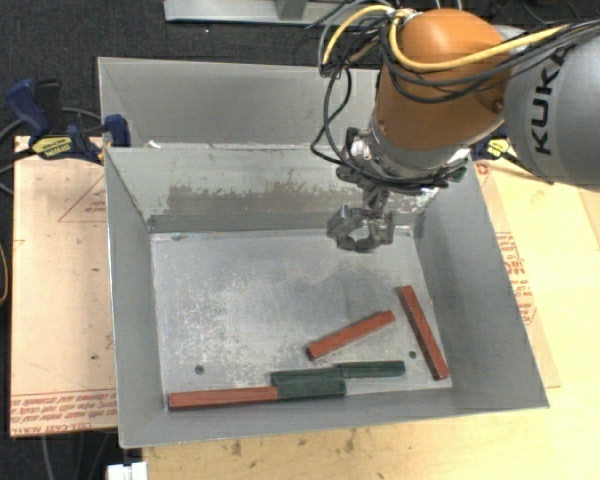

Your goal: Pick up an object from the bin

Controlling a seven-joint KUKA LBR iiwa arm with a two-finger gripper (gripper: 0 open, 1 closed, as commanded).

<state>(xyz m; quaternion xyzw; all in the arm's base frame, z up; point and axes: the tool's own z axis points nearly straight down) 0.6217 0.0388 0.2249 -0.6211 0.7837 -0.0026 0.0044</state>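
The arm (570, 98) is reaching in from approx. 2 o'clock, w/ its orange cover (442, 63) and looping cables (332, 88) hanging over the back-right part of the grey bin (130, 268). The gripper (365, 230) is sitting low at approx. 1 o'clock of the bin floor, just in front of the foot of the back wall, over bare metal. Whether it is open or closed cannot be told from this angle.

All the loose things are lying toward the front of the floor, well apart from the gripper:

- The slanted red bar (350, 335) is lying at approx. 4 o'clock of the floor's centre, straight toward 6 o'clock from the gripper; it is the nearest piece, w/ its higher end pointing to 2 o'clock.
- The right red bar (423, 332) is running along the foot of the right wall at 3 o'clock, near the slanted bar's upper end but not touching it.
- The thin green bar (370, 370) is lying flat at approx. 5 o'clock, its left end meeting the thick green bar (308, 385) at 6 o'clock.
- The long red bar (223, 398) is lying at 7 o'clock along the front edge, its right end touching the thick green bar.
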